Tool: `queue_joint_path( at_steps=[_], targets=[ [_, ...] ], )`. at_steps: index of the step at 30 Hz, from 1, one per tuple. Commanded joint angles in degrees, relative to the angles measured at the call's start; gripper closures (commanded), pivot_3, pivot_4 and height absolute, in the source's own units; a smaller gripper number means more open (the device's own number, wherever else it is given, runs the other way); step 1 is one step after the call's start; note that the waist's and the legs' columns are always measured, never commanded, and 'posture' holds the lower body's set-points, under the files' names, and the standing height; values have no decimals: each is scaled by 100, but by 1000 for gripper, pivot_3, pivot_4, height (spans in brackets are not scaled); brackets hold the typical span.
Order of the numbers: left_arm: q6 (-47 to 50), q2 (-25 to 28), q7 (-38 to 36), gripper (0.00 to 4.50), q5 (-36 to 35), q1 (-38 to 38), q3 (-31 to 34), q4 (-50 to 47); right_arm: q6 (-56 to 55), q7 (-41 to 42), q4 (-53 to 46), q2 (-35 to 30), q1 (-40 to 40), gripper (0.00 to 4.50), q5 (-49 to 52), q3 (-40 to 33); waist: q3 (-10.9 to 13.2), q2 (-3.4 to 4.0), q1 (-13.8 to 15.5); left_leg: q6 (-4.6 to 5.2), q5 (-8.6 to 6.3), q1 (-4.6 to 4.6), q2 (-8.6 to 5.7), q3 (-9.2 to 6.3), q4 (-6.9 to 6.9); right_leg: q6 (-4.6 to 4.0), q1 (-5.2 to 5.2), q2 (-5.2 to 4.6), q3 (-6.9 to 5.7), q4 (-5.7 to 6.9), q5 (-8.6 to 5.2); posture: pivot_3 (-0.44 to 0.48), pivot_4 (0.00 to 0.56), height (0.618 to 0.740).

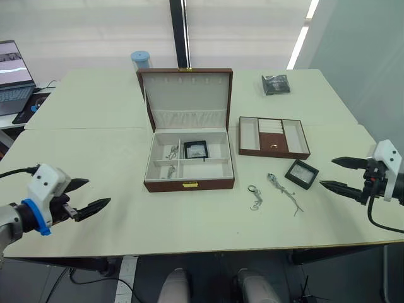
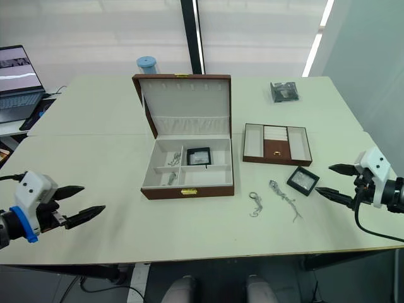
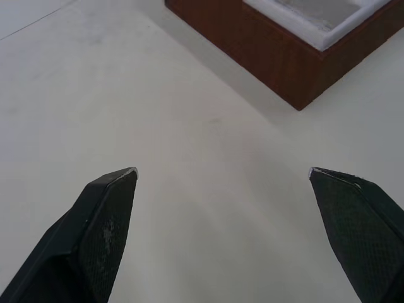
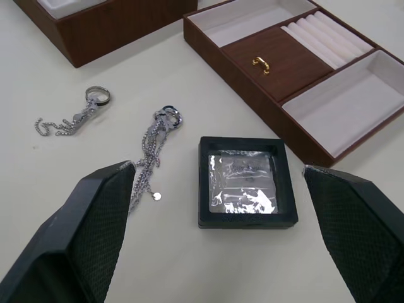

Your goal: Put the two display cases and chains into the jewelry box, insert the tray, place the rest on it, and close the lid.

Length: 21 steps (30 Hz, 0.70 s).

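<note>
While both my arms hover low over the table point(image 1: 95, 158), I see the jewelry box point(image 1: 189, 165) between them, its long side running left to right, clasp facing me and lid point(image 1: 185, 96) standing up at the back. One display case point(image 1: 196, 149) lies flat in a rear compartment, tilted a little off square, and a few chains point(image 1: 171, 153) lie in the compartments on the left side.

My right gripper point(image 1: 338, 173) has its fingers spread wide and holds nothing. Just ahead of its fingertips, toward the middle of the table, the second display case point(image 4: 246, 182) lies window up, turned slightly askew. Beyond it, further from the gripper, two chains lie on the table: the thicker bundle point(image 4: 154, 151) stretches roughly toward the gripper, and the thinner chain point(image 4: 72, 118) with a ring end lies beside it, nearer the box. The tray point(image 1: 273, 136) sits past the case, next to the box, long side left to right.

My left gripper point(image 1: 91, 196) is also spread wide and empty, well apart from the box's front left corner.

Further back, a dark packet point(image 1: 276, 84) lies on the table, a blue-lidded jar point(image 1: 141, 59) stands behind the lid, and a laptop point(image 1: 14, 76) sits off to the left.
</note>
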Motion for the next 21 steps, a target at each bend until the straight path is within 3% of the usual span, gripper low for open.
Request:
queue_joint_path(
  at_steps=[1, 8, 21],
  targets=[
    [-162, -217, -131, 9, -97, 75, -583, -780, 135, 53, -23, -92, -514, 0, -114, 336, 1, 5, -9, 0, 0, 1, 0, 4, 0, 0, 0, -1, 4, 0, 0, 0, 150, 740],
    [-1110, -819, -390, 9, -19, -43, -1556, -1412, 484, 85, 209, -145, -1124, 0, -789, 1364, 1, 6, 4, 0, 0, -1, 0, -4, 2, 0, 0, 3, 0, 0, 1, 0, 150, 740],
    [-2966, -1390, -985, 9, 123, 95, -2396, -1196, 883, -914, 103, 493, -1144, 0, -1390, 1847, -1, 14, 0, 1, 0, 0, -1, -1, 6, -1, 1, 8, 4, 2, 1, 0, 150, 740]
  ],
)
